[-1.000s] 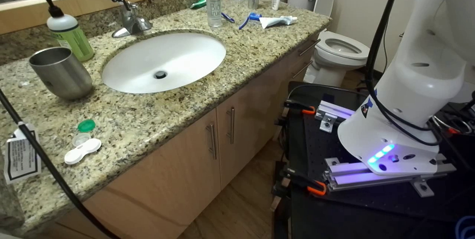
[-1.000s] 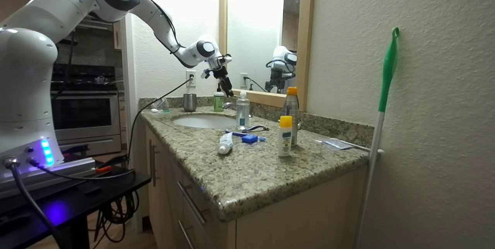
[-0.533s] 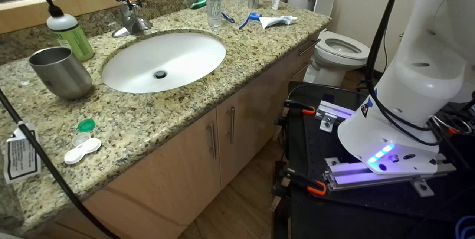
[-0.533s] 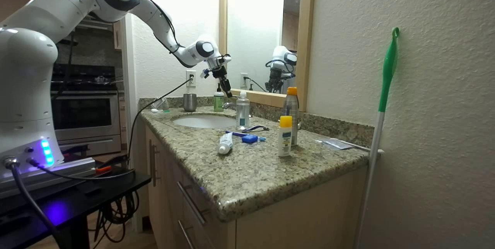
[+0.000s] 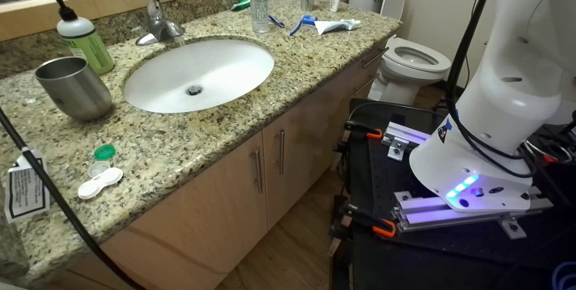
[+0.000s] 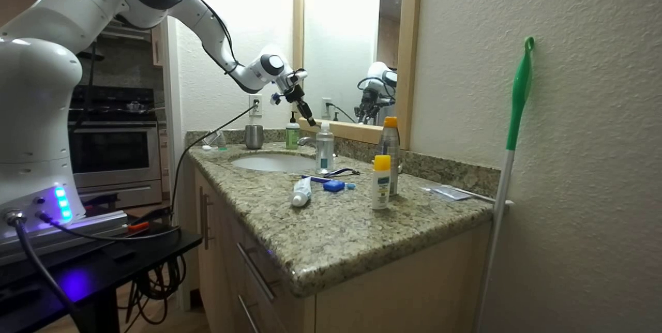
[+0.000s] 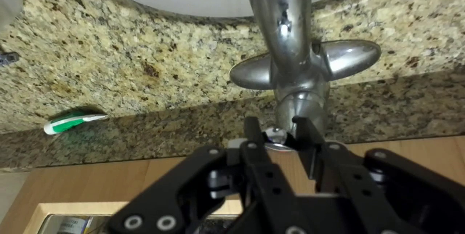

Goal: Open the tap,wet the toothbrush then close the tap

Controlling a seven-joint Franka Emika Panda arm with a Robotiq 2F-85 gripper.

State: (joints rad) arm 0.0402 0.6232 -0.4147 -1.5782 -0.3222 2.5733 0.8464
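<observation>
Chrome faucet is standing at the back edge of the sink, and the gripper looks to be pinching its lever handle from both sides, presumably for working the flow. A thin water stream seems to be dropping into the sink, so opening's apparently working. Blue toothbrush (pretty sure) is lying beside the sink, probably waiting because the only gripper's busy.

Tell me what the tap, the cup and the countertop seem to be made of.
Tap: probably chrome-plated metal, shiny, with sharp bright highlights. Cup: likely brushed stainless steel, judging by its soft grey sheen. Countertop: seemingly polished granite, speckled and glossy, though imitation stone is possible.
</observation>
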